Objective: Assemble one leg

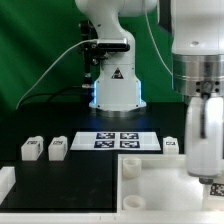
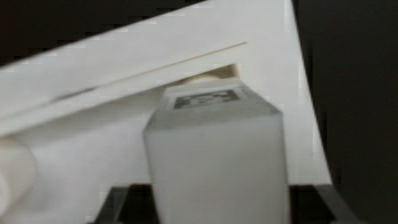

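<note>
My gripper (image 1: 207,165) is shut on a white block-like leg (image 1: 210,183) at the exterior view's right. It holds the leg upright over the right part of the large white panel (image 1: 150,190). In the wrist view the leg (image 2: 214,150) fills the middle, with its black-and-white tag on its far end. The dark fingers (image 2: 128,205) press on both of its sides, and the gripper (image 2: 214,208) is closed round it. The panel's rim and corner (image 2: 143,70) lie behind the leg. I cannot tell whether the leg touches the panel.
Two more legs (image 1: 32,148) (image 1: 58,147) lie on the black table at the exterior view's left, and another (image 1: 171,146) at the right. The marker board (image 1: 118,140) lies in front of the robot base (image 1: 115,90). A white block (image 1: 5,180) sits at the left edge.
</note>
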Controlling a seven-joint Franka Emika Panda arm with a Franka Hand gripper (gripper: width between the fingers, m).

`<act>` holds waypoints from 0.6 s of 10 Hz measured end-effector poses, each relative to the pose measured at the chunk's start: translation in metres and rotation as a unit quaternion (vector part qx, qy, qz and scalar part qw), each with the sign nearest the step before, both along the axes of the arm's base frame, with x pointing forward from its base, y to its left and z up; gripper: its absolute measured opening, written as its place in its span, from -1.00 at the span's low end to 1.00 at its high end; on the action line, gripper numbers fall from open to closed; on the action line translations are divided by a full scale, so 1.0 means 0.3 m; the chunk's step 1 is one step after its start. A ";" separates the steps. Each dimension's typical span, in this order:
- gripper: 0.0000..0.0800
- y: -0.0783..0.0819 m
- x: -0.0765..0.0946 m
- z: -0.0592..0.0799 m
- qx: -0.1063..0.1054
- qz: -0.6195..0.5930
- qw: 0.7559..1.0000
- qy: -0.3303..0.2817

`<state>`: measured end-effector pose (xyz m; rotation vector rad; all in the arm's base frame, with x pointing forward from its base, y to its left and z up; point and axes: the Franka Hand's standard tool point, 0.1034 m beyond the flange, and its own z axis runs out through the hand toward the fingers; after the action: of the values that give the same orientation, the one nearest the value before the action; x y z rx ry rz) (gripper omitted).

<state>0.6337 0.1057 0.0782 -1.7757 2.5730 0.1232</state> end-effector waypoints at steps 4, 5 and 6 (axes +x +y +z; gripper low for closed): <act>-0.25 -0.002 -0.002 0.001 0.004 0.001 1.000 0.000; -0.25 -0.001 -0.005 -0.004 0.004 0.011 1.000 0.001; 0.15 -0.001 -0.006 -0.006 0.004 0.012 1.000 0.001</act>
<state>0.6318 0.1054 0.0765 -1.8054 2.5508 0.1352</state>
